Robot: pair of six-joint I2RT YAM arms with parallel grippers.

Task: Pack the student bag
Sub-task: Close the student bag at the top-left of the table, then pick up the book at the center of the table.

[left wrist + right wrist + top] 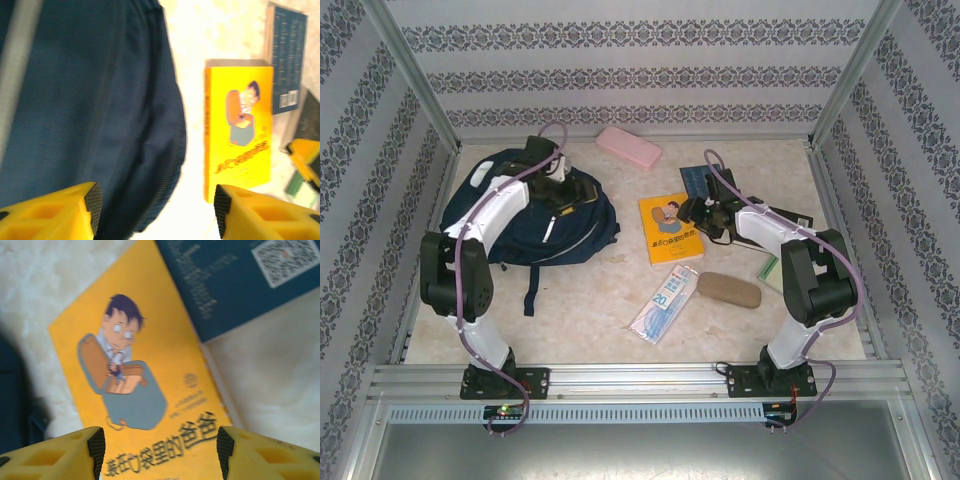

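Note:
The student bag, a navy backpack, lies at the left of the table. Its fabric and a zipper seam show in the left wrist view. My left gripper hovers over the bag's right side, open, with nothing between its fingers. A yellow book with a cartoon boy on the cover lies flat at the middle. My right gripper stands open just above that book, fingers wide apart and empty.
A dark blue book lies behind the yellow one, overlapping its corner. A pink case is at the back. A brown case and a clear pack lie in front. A green item sits by the right arm.

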